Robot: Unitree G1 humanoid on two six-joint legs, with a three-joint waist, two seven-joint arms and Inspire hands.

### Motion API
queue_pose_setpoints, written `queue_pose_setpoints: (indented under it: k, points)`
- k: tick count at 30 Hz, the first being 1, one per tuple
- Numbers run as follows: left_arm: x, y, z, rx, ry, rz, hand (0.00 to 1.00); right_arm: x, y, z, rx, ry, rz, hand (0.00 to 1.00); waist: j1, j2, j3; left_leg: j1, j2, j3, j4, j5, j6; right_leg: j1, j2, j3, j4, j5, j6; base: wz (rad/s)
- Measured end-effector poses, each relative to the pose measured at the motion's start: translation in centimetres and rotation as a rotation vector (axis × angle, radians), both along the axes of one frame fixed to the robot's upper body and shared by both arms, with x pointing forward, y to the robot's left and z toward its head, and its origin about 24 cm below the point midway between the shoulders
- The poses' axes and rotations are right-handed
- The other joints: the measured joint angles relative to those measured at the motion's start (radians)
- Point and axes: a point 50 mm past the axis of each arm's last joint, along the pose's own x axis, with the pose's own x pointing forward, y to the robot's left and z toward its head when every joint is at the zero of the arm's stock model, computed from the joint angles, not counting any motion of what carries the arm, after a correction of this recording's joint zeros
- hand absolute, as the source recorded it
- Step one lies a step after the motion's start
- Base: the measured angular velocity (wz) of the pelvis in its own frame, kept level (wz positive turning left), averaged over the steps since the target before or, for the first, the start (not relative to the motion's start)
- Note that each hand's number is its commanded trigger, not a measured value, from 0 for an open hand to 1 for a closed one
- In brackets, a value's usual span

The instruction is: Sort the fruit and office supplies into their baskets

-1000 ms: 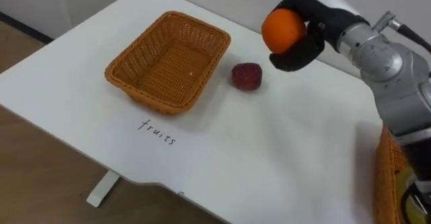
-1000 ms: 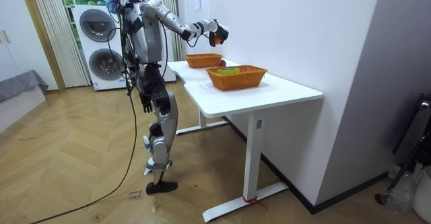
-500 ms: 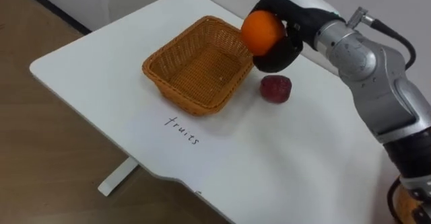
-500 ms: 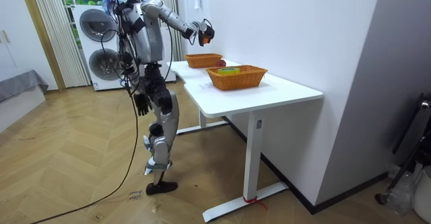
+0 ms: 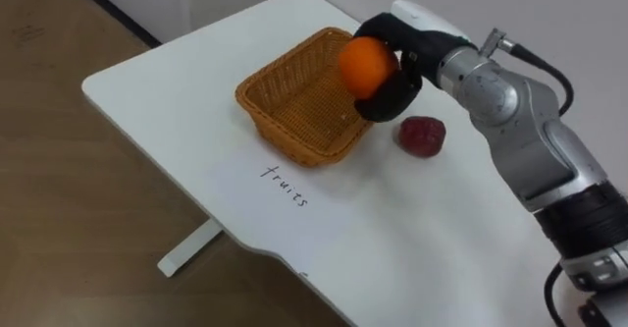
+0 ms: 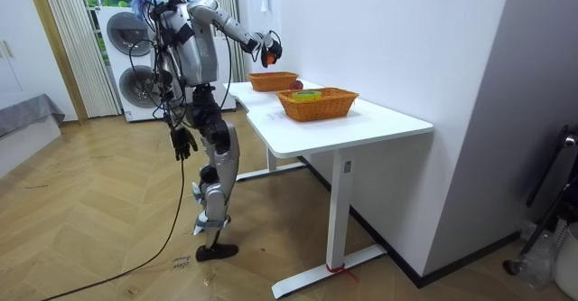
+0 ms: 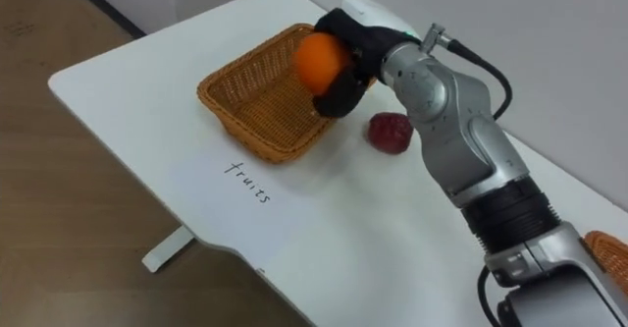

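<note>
Since the earlier frames the orange [image 5: 366, 65] has travelled leftward: it was held beyond the red fruit [image 5: 420, 136], well clear of the basket [image 5: 285, 121], and it now hangs over that basket's right rim, lifted off the wicker. The right hand [image 5: 397, 83] carries it, dark fingers curled round the fruit from behind and below, the arm reaching in from the counter's right side. The room view confirms the swing, as the raised arm has moved toward that view's left while the robot stands at the counter's [image 5: 442, 239] long near edge. Judged from this, the carry is nearly complete, and what remains is to bring the orange over the basket floor and let go.

The basket sits toward the counter's left end, with a handwritten label [image 5: 285, 183] on the counter between it and the near edge. The red fruit lies on the counter just right of the basket, apart from it, not yet sorted.

Hidden or unclear: the fingertips behind the orange and the basket's right inner corner under the hand. A second basket [image 6: 318, 103] stands nearer the counter's right end, its contents too small to identify. The left hand [image 6: 181, 142] hangs beside the robot's thigh.
</note>
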Motion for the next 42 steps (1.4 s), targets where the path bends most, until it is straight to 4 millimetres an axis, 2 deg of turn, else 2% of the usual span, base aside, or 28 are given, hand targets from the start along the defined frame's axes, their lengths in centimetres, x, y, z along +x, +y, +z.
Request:
queue_pose_setpoints:
  k: [9, 13, 17, 24, 25, 26, 27, 28, 32, 36, 42]
  points:
    - [-0.4, 0.1, 0.0, 0.018, 0.011, 0.004, 0.00, 0.9, -0.4, -1.3, 0.041, 0.055, -0.046, 1.00, 0.004, -0.009, 0.0009, -0.016, -0.016, -0.047, 0.018, 0.001, 0.001, 0.005, -0.005, -0.010, 0.000, -0.004, 0.006, 0.16]
    - [-0.7, 0.2, 0.0, 0.033, 0.023, 0.008, 0.00, 1.0, -0.7, -1.8, 0.063, 0.074, -0.063, 1.00, 0.010, -0.010, 0.0040, -0.032, -0.017, -0.054, 0.020, 0.001, 0.001, -0.002, -0.004, -0.014, 0.000, -0.004, 0.006, 0.08]
    - [-1.0, 0.2, 0.0, 0.032, 0.033, 0.011, 0.00, 1.3, -1.1, -2.2, 0.069, 0.075, -0.098, 1.00, 0.013, -0.010, 0.0041, -0.042, -0.019, -0.059, 0.022, 0.001, 0.000, -0.010, -0.005, -0.037, 0.000, -0.004, 0.006, 0.04]
    - [-1.1, 0.0, 0.0, 0.020, 0.035, -0.005, 0.00, 1.9, -2.7, -3.2, 0.096, 0.066, -0.204, 1.00, 0.011, -0.010, 0.0040, -0.079, -0.028, -0.076, 0.041, 0.002, 0.001, -0.030, -0.007, -0.039, 0.001, -0.004, 0.006, 0.08]
    - [-1.0, 0.0, 0.0, 0.019, 0.034, -0.007, 0.00, 2.0, -2.7, -3.2, 0.095, 0.061, -0.211, 0.80, 0.010, -0.010, 0.0037, -0.085, -0.029, -0.078, 0.045, 0.002, 0.001, -0.035, -0.007, -0.040, 0.001, -0.004, 0.006, 0.05]
    - [-0.9, 0.0, 0.0, 0.015, 0.028, -0.010, 0.00, 2.1, -3.0, -3.2, 0.094, 0.054, -0.228, 0.38, 0.008, -0.011, 0.0041, -0.094, -0.029, -0.076, 0.047, 0.002, 0.001, -0.042, -0.007, -0.040, 0.001, -0.004, 0.006, 0.00]
    - [-0.7, 0.0, 0.1, 0.012, 0.020, -0.013, 0.00, 2.2, -3.3, -3.4, 0.091, 0.052, -0.247, 0.25, 0.009, -0.011, 0.0040, -0.102, -0.030, -0.075, 0.051, 0.002, 0.001, -0.047, -0.007, -0.040, 0.001, -0.004, 0.006, 0.00]
    - [-0.6, 0.0, 0.1, 0.011, 0.016, -0.016, 0.00, 2.2, -3.4, -3.5, 0.090, 0.053, -0.256, 0.00, 0.009, -0.011, 0.0039, -0.104, -0.030, -0.074, 0.052, 0.002, 0.001, -0.049, -0.007, -0.039, 0.001, -0.004, 0.006, 0.00]
    - [-0.2, 0.4, 0.3, 0.014, 0.002, -0.022, 0.00, 2.4, -4.1, -4.0, 0.078, 0.063, -0.297, 0.00, 0.005, -0.011, 0.0039, -0.118, -0.029, -0.071, 0.055, 0.002, 0.001, -0.063, -0.007, -0.040, 0.002, -0.004, 0.006, -0.01]
    - [-0.2, 0.5, 0.4, 0.016, 0.000, -0.024, 0.00, 2.8, -4.2, -3.4, 0.077, 0.040, -0.310, 0.00, 0.004, -0.007, 0.0070, -0.126, -0.029, -0.066, 0.055, 0.003, 0.001, -0.073, -0.007, -0.040, 0.002, -0.004, 0.006, -0.02]
    - [-0.1, 0.5, 0.4, 0.019, -0.007, -0.028, 0.00, 2.8, -4.2, -3.2, 0.083, 0.029, -0.311, 0.00, -0.003, -0.008, 0.0074, -0.131, -0.029, -0.064, 0.053, 0.003, 0.001, -0.078, -0.007, -0.039, 0.002, -0.004, 0.006, 0.00]
